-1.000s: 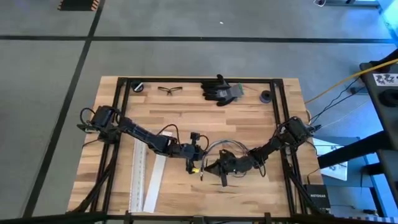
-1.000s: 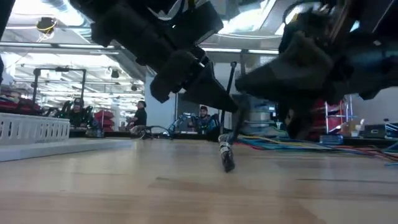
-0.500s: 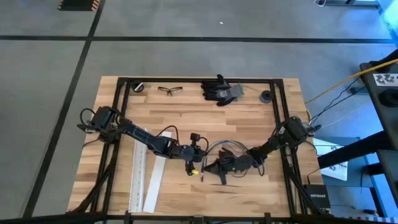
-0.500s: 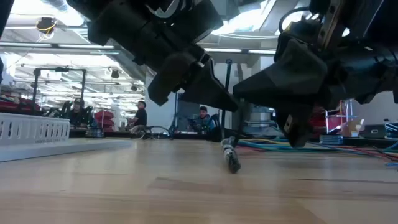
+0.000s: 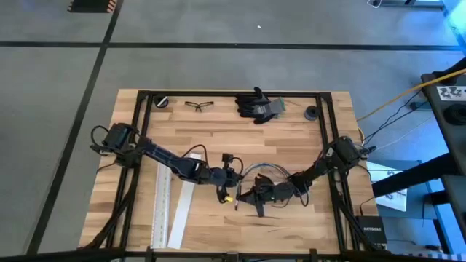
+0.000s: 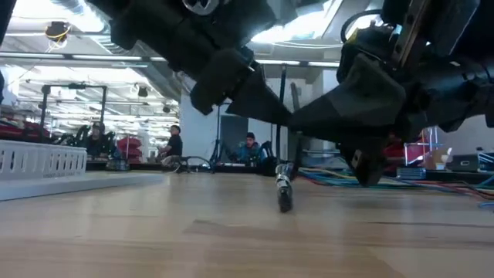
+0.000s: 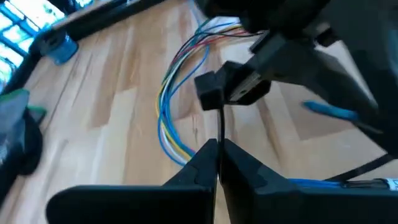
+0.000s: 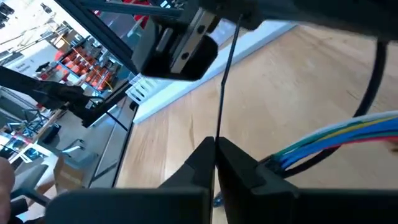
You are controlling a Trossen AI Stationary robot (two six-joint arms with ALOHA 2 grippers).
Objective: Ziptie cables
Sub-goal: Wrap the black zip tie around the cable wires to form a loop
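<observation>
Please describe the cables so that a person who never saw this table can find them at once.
On the wooden table, look near the front middle, where the left gripper and right gripper meet. The cables curve there: thin coloured wires, unlike the flat white strips at the left.

Both arms extended inward, low, tips nearly meeting. Left gripper [image 5: 222, 193] pinched closed, fingers [image 7: 205, 155] together. Right gripper [image 5: 251, 196] likewise closed, fingers [image 8: 233, 155] pressed together, facing the left.

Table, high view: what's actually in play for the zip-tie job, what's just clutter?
In play:
- cables
- black zip tie, pinched by both grippers
- left gripper
- right gripper

Lying about:
- black gloves
- safety glasses
- white channel strips
</observation>
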